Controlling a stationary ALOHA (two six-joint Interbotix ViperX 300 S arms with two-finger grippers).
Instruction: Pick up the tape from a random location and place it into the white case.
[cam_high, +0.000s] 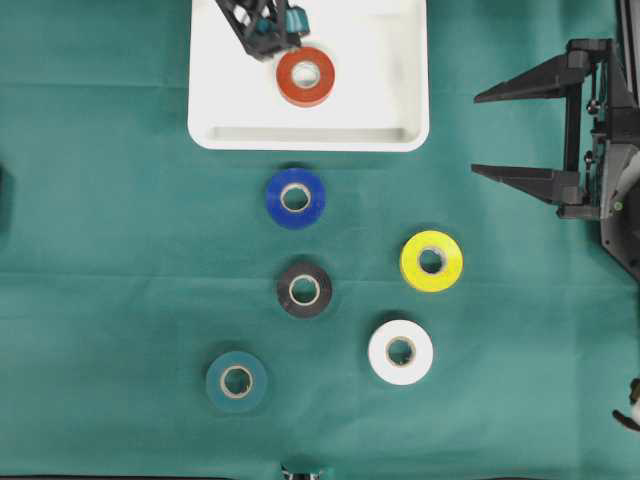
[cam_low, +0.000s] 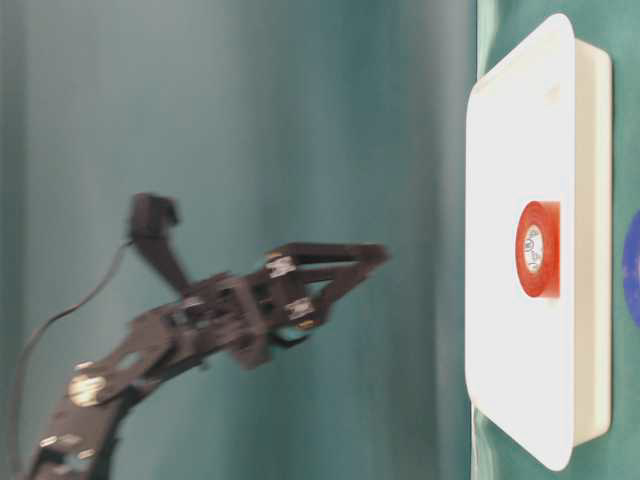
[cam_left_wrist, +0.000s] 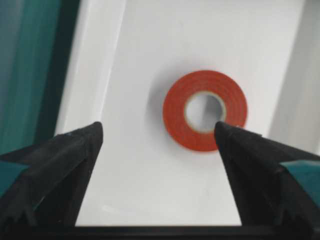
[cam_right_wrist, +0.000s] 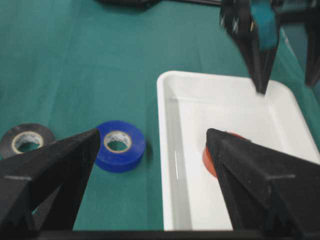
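A table covered in green cloth (cam_high: 100, 200) carries everything. The white case (cam_high: 230, 132) sits on it at the top middle of the overhead view. Five tape rolls lie flat on the cloth below the case: blue (cam_high: 295, 198) nearest it, black (cam_high: 304, 290) under that, yellow (cam_high: 431, 261) to the right, white (cam_high: 401, 351) lower right, teal (cam_high: 237, 381) lower left.

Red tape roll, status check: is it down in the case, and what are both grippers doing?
Left gripper open above the white case, holding nothing. Red tape lying flat inside. Right gripper open, parked off to the side. Nothing in the way.
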